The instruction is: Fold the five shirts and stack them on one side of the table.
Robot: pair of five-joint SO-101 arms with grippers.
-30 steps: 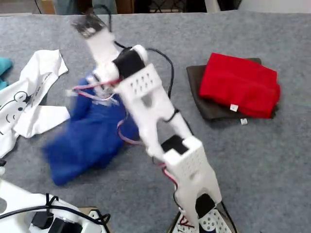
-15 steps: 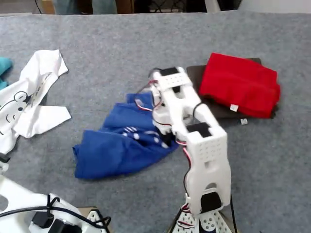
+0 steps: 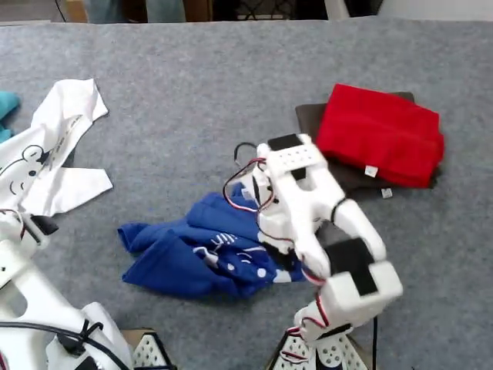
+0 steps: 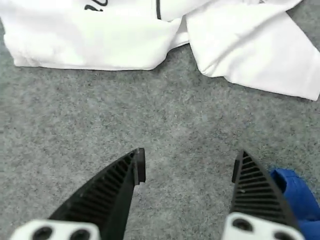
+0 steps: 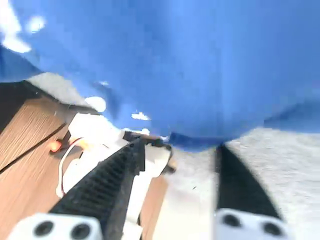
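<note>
Shirts lie spread across the grey tabletop (image 3: 192,77). At the far left edge shows a sliver of teal cloth (image 3: 5,112). Just beside it, the white shirt (image 3: 46,154) with a black cartoon drawing lies unfolded and rumpled, one sleeve pointing toward the middle of the tabletop.

The left arm (image 3: 31,301) stands at the near left corner. Its end effector (image 4: 190,157) hangs released, the two black ribbed fingers (image 4: 125,185) wide apart with bare grey tabletop between them. In the left wrist view the white shirt's hem and sleeve lie just beyond the fingertips without touching them, and a corner of blue cloth sits close beside one finger.

The blue shirt (image 3: 192,254) lies crumpled in a loose heap near the middle of the tabletop, toward the near edge, its white print partly showing.

The right arm (image 3: 308,200) is folded low over the blue shirt's right side. The right end effector (image 5: 180,150) is released too, fingers spread. In the right wrist view blue fabric hangs at the fingertips; whether it touches them cannot be told.

On the right side, well apart from the heap, the red shirt (image 3: 377,135) rests folded on top of a folded dark brown shirt (image 3: 323,166), whose edge juts out to its left.
</note>
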